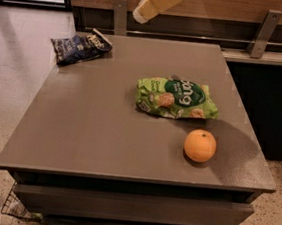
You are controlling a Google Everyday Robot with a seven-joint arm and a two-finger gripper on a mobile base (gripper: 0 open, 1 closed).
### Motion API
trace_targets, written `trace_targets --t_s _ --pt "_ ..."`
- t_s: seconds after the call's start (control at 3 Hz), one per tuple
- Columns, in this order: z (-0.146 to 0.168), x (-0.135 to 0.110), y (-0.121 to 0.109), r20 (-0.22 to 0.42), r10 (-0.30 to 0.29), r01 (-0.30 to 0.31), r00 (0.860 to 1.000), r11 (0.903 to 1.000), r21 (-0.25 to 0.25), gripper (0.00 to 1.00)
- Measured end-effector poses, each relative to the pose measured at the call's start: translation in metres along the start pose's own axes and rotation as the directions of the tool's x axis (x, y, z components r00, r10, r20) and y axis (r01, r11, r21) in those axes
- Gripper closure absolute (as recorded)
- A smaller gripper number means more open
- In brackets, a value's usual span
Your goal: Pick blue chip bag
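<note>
table [104, 130] on speckled floor [14, 76] holds blue chip bag [80, 47]; gripper [141, 15] above far edge, empty, open or closed unclear.

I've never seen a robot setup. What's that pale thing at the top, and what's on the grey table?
That pale thing is the end of a robot arm, its claw, hanging above the table's far edge with nothing in it. One camera looks down on the grey table. Three things lie there: a dark blue chip bag at the far left corner, which the robot should pick up, a green snack bag near the middle, and an orange nearer us on the right.
</note>
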State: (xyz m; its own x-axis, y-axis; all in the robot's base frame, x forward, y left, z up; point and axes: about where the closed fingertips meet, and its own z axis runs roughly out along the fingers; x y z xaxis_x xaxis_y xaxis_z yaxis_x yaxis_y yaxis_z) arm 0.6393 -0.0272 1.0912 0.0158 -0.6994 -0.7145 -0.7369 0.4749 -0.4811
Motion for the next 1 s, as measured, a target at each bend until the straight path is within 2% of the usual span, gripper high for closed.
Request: trace_targets --t_s 0.33,0.67,1.0 --pt "0.083 0.006 -0.002 -0.082 -0.023 0.019 0.996 0.9987 -0.048 0.00" --pt "0.139 0.013 0.005 -0.120 -0.034 0.022 0.992 0.9947 -0.101 0.00" --pt "0.192 0.008 0.028 -0.096 -0.027 0.009 0.995 0.9842 -0.177 0.00"
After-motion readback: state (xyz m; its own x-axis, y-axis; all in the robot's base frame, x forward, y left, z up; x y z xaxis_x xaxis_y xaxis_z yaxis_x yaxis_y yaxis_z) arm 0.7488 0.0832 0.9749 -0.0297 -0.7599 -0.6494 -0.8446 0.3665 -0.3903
